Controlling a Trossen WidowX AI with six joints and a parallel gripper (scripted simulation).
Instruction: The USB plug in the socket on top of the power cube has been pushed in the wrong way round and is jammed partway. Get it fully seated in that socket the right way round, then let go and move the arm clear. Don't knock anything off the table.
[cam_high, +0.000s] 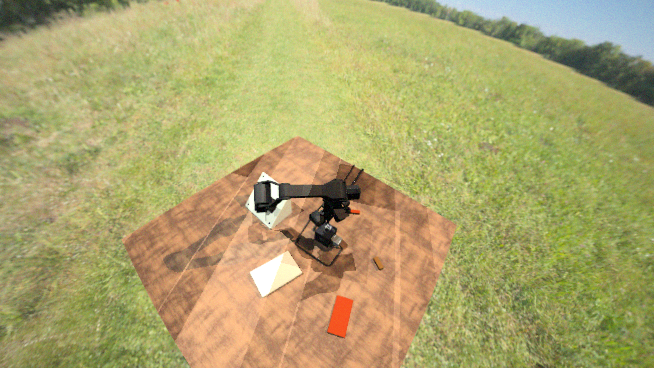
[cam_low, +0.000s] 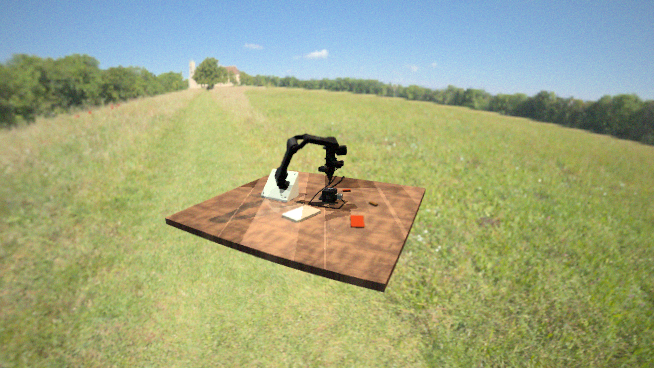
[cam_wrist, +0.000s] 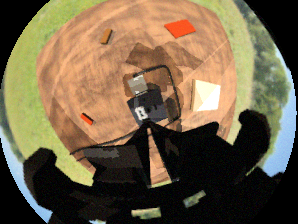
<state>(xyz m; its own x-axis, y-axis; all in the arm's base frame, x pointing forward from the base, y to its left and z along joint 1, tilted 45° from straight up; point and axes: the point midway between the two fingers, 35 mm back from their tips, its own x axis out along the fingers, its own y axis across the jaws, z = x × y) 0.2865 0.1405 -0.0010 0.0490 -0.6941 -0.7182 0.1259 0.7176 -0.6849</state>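
Observation:
The dark power cube stands on the table with a grey block at one side. A white mark shows on its top. My gripper points down just above the cube, its fingers shut on something small, taken to be the USB plug, which they hide. The fingers look turned relative to the cube's sides in the wrist view. A gap shows between fingertips and cube in the exterior view. The socket opening and the plug's orientation cannot be made out.
A black cable loops around the cube. A cream slab, a red block, a brown piece and a small red piece lie around it. A white wedge stands by the arm's base.

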